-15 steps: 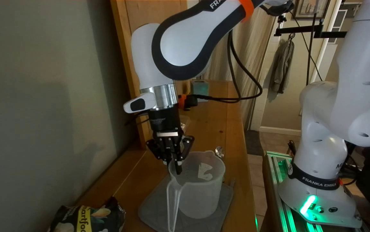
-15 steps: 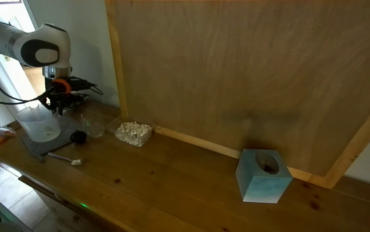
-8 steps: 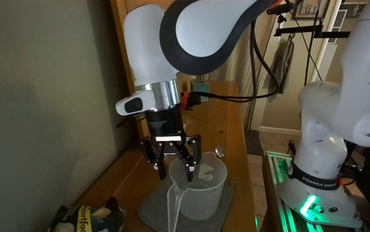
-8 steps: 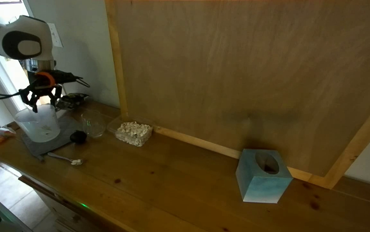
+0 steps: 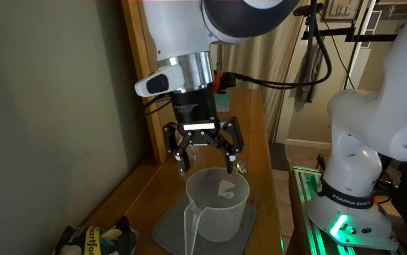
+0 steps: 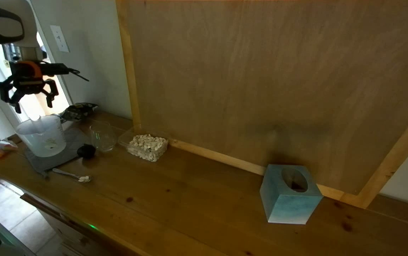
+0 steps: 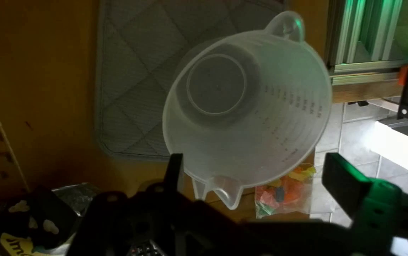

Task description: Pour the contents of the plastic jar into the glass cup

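- clear plastic box (image 6: 145, 156): rolled oats (image 6: 148, 141)
- glass tumbler (image 6: 103, 138): contents unclear
- measuring jug (image 5: 222, 221): upright on quilted mat (image 5: 171, 226), long axis vertical, spout toward the spoon (image 6: 65, 173)
- gripper (image 5: 207, 170): released, jaws spread, above the jug

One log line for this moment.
gripper: open, empty, above plastic jar; plastic jar: upright on gray mat; glass cup: on counter; pour: none underway

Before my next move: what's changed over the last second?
The gripper rose and opened wide, apparently letting go of the jug, which edged slightly left in an exterior view. The glass, oat tub, spoon and snack bag stayed put.
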Robot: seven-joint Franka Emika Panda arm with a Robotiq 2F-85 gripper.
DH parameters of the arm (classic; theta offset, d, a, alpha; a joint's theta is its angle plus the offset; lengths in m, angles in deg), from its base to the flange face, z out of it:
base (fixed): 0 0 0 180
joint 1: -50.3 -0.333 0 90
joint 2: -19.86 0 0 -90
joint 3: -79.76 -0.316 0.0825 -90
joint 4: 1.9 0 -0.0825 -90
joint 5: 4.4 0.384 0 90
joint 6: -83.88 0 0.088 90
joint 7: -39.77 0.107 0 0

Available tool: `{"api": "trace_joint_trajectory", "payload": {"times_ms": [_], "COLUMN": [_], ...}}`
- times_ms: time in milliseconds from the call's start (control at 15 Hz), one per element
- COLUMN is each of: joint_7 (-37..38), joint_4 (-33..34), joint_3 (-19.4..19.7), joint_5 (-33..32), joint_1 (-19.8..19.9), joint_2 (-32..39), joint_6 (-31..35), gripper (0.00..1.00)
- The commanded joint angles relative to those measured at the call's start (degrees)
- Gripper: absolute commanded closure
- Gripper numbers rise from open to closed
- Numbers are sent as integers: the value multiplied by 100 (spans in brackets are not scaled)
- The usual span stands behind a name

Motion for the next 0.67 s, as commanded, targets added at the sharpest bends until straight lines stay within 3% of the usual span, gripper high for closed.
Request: {"api": "trace_joint_trajectory", "payload": {"times_ms": [0, 600], "joint_7": [410, 2335], "joint_4": [131, 474], "joint_3": [56, -151], "joint_5": [3, 36], "joint_1": [-154, -443], "joint_2": [-388, -585], "joint_6": [-369, -159], "gripper": [0, 0]}}
